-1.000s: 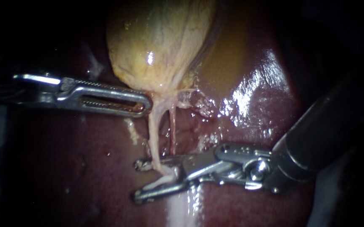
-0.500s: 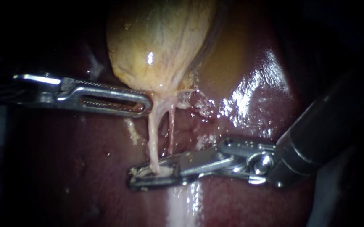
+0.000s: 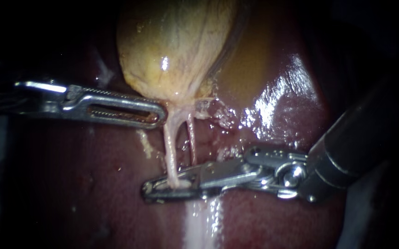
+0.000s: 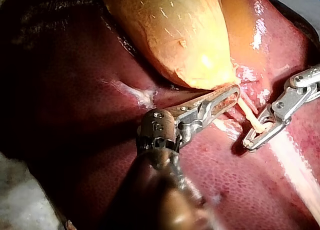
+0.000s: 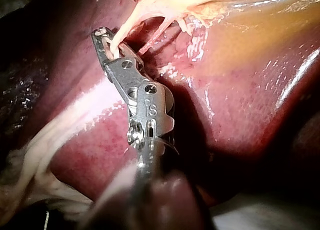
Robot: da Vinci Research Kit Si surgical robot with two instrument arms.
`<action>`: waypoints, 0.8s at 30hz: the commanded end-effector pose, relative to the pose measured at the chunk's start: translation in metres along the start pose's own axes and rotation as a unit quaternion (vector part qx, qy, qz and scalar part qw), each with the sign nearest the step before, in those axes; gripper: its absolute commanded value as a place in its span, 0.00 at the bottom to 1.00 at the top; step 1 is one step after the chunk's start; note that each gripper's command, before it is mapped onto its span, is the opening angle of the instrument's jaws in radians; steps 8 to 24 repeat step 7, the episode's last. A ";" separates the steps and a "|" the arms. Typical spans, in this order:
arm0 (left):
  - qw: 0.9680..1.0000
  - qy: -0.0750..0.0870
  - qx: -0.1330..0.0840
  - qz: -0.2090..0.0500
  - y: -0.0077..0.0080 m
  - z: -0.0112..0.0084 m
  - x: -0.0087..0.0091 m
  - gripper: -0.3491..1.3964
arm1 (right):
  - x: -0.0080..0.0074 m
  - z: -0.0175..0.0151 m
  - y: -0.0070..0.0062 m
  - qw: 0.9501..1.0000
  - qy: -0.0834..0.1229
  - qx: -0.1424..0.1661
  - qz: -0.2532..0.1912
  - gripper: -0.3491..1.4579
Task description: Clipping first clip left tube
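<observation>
Here is the yellow, rounded gallbladder (image 3: 176, 50) at the far middle of the endoscope view, lying on the wet, dark red liver (image 3: 278, 106). From its narrow neck two strands run toward the near side. The pale, thicker left tube (image 3: 171, 152) drops almost straight. Just right of it, with a slim gap between them, runs the thinner pinkish right tube (image 3: 191, 143).

The right instrument (image 3: 162, 189), a dark shaft with a silver hinged tip, comes in from the right edge and reaches leftward, low across the liver. Its two slim metal jaws are clamped together on the left tube, one on each side of the tube's near end. The tube goes in between them a little back from the tips, and the tips poke out just beyond it on the left. The right tube passes out of sight behind the far jaw. The right wrist view says the same: the pale strand runs straight in between the jaws ahead of the hinge.

The left instrument (image 3: 160, 114), a slotted silver grasper, comes in level from the left edge. Its jaws lie together, and the rounded tip rests against the left side of the gallbladder's neck, right where the left tube starts. In the left wrist view that tip sits just under the gallbladder, and the other instrument's jaws stand a little to the right of it.

A glossy pale streak (image 3: 199, 230) runs along the liver on the near side of the clamped jaws.
</observation>
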State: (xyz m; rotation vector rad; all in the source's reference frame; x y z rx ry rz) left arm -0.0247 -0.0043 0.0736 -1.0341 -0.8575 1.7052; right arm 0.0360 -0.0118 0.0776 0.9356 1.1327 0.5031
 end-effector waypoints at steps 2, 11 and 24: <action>1.000 0.000 0.000 0.000 0.0000 0.0000 0.0000 0.00 | 0.0000 0.0000 0.0000 1.000 0.000 0.000 0.003 0.00; 1.000 0.000 0.000 0.000 0.0000 0.0000 0.0000 0.00 | 0.0000 -0.0001 0.0001 1.000 0.000 0.000 0.006 0.00; 1.000 0.000 0.000 0.000 0.0000 0.0000 0.0000 0.00 | 0.0000 -0.0001 0.0001 1.000 0.000 0.000 0.006 0.00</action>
